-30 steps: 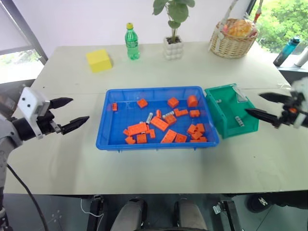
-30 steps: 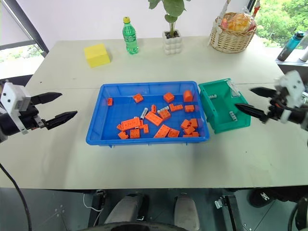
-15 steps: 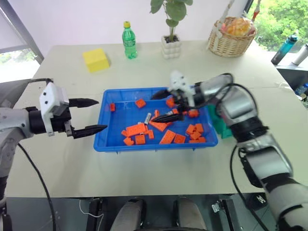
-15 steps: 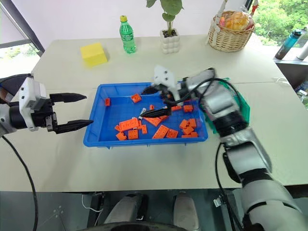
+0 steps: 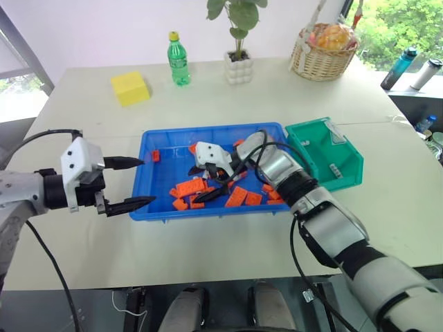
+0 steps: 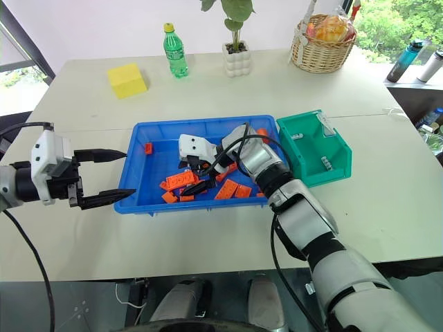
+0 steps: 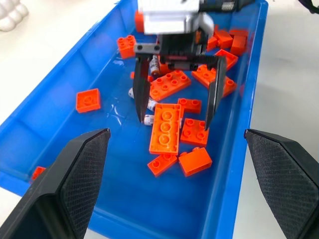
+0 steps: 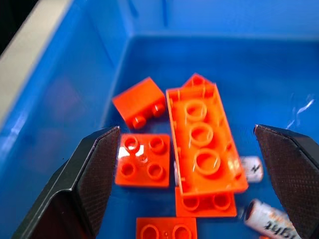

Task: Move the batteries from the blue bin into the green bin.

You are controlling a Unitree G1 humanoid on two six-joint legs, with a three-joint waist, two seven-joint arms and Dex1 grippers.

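Now the right pincer (image 7: 175,107), having swung from beside the green bin (image 5: 325,161) into the blue bin (image 5: 149,207), hung spread and empty over batteries (image 8: 266,217) among orange bricks (image 8: 202,144).

— What do the arms look like?
— Silver-grey jointed shells with black loose cables; each white boxy wrist block carries a gripper, left (image 5: 127,184) and right (image 7: 175,88), of two black, pointed, texture-padded fingers (image 8: 93,174).

Down inside the blue bin (image 8: 89,59), the right gripper (image 8: 192,174) has its jaws spread wide over a heap of orange toy bricks (image 8: 202,144), with two batteries (image 8: 266,219) lying just beside the long brick.
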